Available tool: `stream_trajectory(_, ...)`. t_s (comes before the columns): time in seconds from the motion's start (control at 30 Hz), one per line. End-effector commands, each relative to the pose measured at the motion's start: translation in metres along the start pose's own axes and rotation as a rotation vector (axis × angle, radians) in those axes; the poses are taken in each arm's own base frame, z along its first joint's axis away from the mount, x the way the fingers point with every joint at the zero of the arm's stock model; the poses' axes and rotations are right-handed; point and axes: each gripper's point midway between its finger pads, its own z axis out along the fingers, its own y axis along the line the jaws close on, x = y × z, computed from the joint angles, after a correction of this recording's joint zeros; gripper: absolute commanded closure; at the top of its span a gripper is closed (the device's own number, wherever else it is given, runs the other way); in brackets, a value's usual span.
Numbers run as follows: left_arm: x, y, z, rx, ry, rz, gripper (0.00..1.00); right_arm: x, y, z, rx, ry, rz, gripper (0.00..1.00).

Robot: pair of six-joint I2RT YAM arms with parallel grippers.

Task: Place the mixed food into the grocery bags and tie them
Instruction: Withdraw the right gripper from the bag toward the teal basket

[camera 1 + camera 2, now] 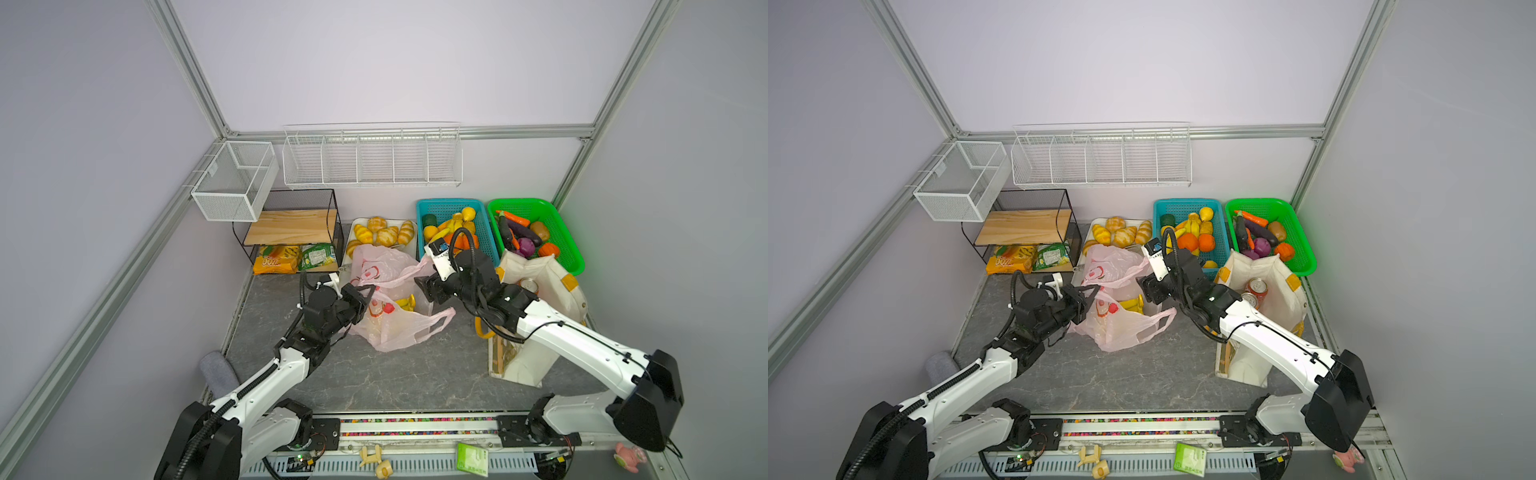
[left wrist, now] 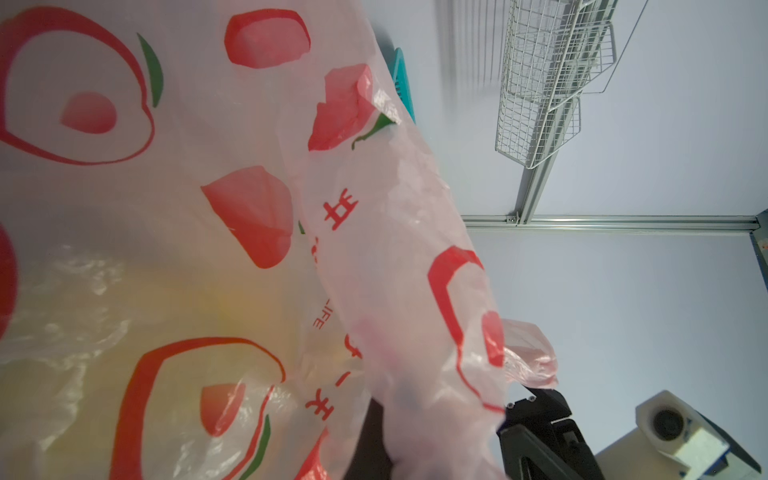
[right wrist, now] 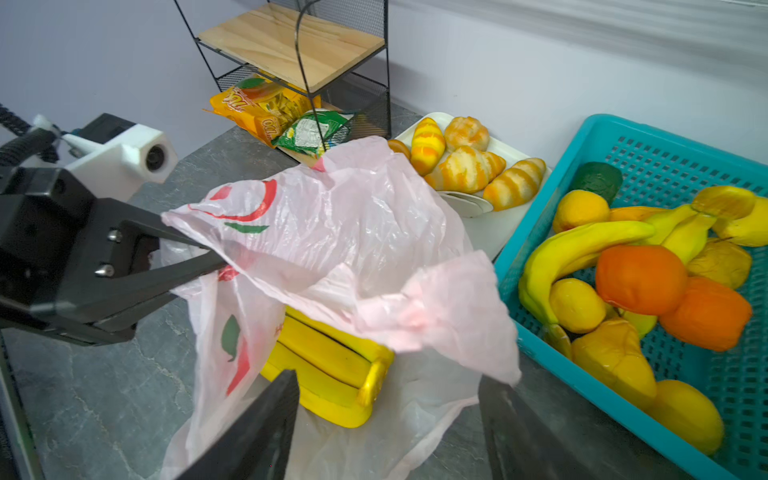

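Pink plastic bag (image 1: 386, 320) sits mid-worktop (image 1: 395, 382), mouth gaping, with a bunch of yellow bananas (image 3: 328, 365) lying inside. I read the left end effector (image 3: 216, 259) as pinched tight on the bag's rim, holding that edge up. Right end effector (image 3: 388, 378) hangs at the bag's mouth, jaws spread wide, gripping nothing. A loose handle flap droops between them and may brush one finger; I can't judge that from the wrist view. Canvas tote (image 1: 552, 282) stands near the bag on the right, cans (image 1: 1257, 288) upright inside. Oranges (image 3: 640, 278) lie in the teal basket (image 3: 623, 137).
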Motion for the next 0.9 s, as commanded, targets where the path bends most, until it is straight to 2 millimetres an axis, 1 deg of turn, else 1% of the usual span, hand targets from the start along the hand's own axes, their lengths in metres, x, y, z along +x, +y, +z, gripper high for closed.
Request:
stream_trajectory(0.0, -0.003, 0.005, 0.002, -0.019, -0.012, 0.041, 1.00, -0.006, -0.045, -0.003, 0.115, 0.016, -0.006, 0.25)
stream_trajectory(0.03, -0.002, 0.005, 0.003, -0.019, -0.008, 0.050, 1.00, -0.006, -0.056, 0.001, 0.139, 0.033, 0.009, 0.24)
stream_trajectory(0.1, -0.001, 0.004, 0.006, -0.016, 0.005, 0.064, 1.00, 0.000, -0.093, 0.016, 0.221, 0.104, 0.048, 0.15)
stream_trajectory(0.13, 0.000, 0.005, 0.007, -0.015, 0.011, 0.066, 1.00, 0.005, -0.106, 0.024, 0.247, 0.144, 0.057, 0.12)
stream_trajectory(0.17, 0.001, 0.004, 0.008, -0.011, 0.019, 0.069, 1.00, 0.009, -0.124, 0.032, 0.289, 0.177, 0.065, 0.11)
stream_trajectory(0.23, 0.002, 0.005, 0.010, -0.008, 0.027, 0.068, 1.00, 0.013, -0.148, 0.046, 0.332, 0.223, 0.061, 0.10)
stream_trajectory(0.37, 0.003, 0.007, 0.012, -0.012, 0.034, 0.073, 1.00, 0.015, -0.178, 0.072, 0.375, 0.268, 0.018, 0.09)
stream_trajectory(0.43, 0.003, 0.008, 0.013, -0.013, 0.035, 0.073, 1.00, 0.019, -0.195, 0.086, 0.403, 0.309, 0.012, 0.09)
stream_trajectory(0.47, 0.003, 0.008, 0.013, -0.012, 0.036, 0.073, 1.00, 0.023, -0.199, 0.092, 0.411, 0.325, 0.006, 0.09)
stream_trajectory(0.6, 0.003, 0.007, 0.015, -0.010, 0.039, 0.076, 1.00, 0.032, -0.206, 0.111, 0.395, 0.352, 0.001, 0.10)
stream_trajectory(0.7, 0.003, 0.008, 0.016, -0.016, 0.041, 0.085, 1.00, 0.037, -0.205, 0.115, 0.345, 0.354, 0.034, 0.11)
stream_trajectory(0.77, 0.002, 0.007, 0.016, -0.022, 0.040, 0.096, 1.00, 0.034, -0.196, 0.113, 0.249, 0.329, 0.071, 0.12)
stream_trajectory(0.87, 0.001, 0.007, 0.016, -0.029, 0.036, 0.111, 1.00, 0.017, -0.166, 0.097, 0.045, 0.242, 0.100, 0.12)
